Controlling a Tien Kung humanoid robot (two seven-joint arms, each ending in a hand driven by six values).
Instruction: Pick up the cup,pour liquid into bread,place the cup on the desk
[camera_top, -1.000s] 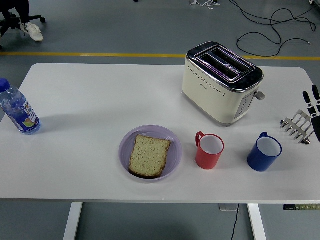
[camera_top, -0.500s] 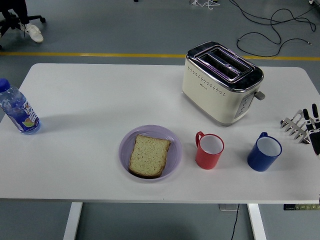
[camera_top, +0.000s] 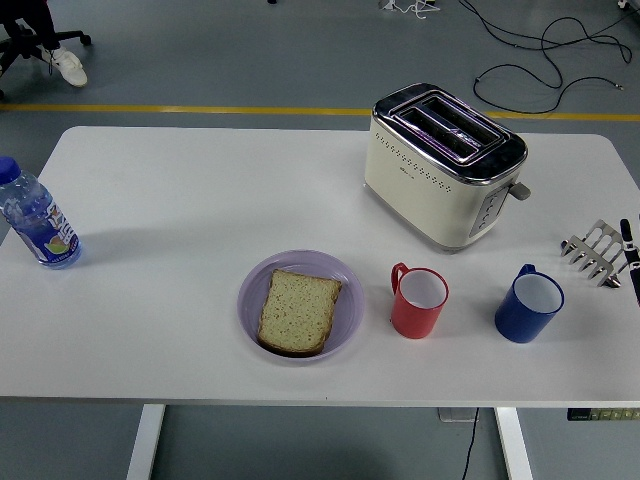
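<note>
Cups: two stand on the near right of the table (camera_top: 150, 340), a red cup (camera_top: 418, 301) just right of the plate and a blue cup (camera_top: 528, 307) further right; the task does not say which is meant.
Handling: both look like stiff, glazed mugs, likely smooth and a bit slippery, breakable if dropped; contents cannot be seen, so weight is uncertain.
Where to hold: probably around the body, or by the handle, which on each cup points to the upper left.
Bread: one slice of bread (camera_top: 298, 310) lies flat on a lilac plate (camera_top: 350, 290), left of the red cup and close to it.
Right hand (camera_top: 630, 255): only a sliver of black fingers shows at the right edge, beside a small metal rack (camera_top: 592, 250); it holds nothing visible, and how far open it is cannot be told.
Left hand: out of view.
Bottle: a water bottle (camera_top: 35, 220) stands at the far left edge.
Toaster: a cream toaster (camera_top: 440, 170) sits behind the cups, well apart.
</note>
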